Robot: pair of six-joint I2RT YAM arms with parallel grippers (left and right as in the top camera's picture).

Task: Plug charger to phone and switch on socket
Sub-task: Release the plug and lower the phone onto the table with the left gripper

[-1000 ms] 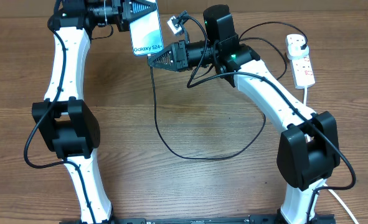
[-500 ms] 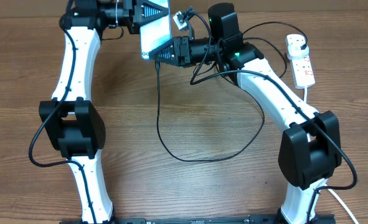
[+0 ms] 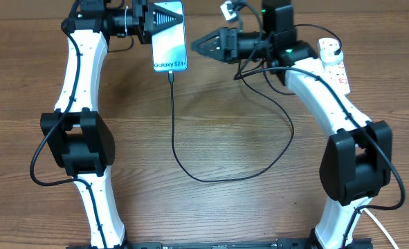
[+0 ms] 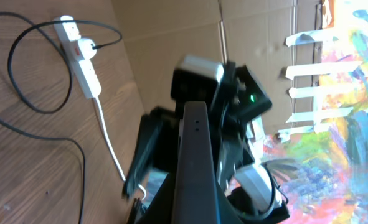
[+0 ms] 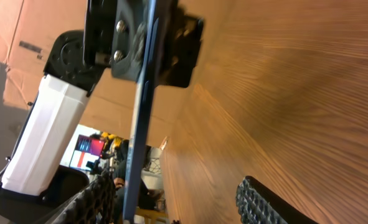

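My left gripper is shut on the phone, holding it above the table's far edge with its light blue screen up. The charger hangs from the phone's lower end, loops over the table and runs to the socket at the far right, where its white plug sits. My right gripper stands open just right of the phone, touching nothing. In the right wrist view the phone shows edge-on beside the ribbed fingers. The left wrist view shows the phone edge-on and the socket.
The socket's thick white cord runs down the right side behind the right arm. The charger's loop lies on the wooden table's middle. Cardboard walls stand beyond the far edge.
My right gripper has opened and drawn back to the right, away from the phone's lower end. The charger stays hanging from the phone. The left arm shifted the phone slightly.
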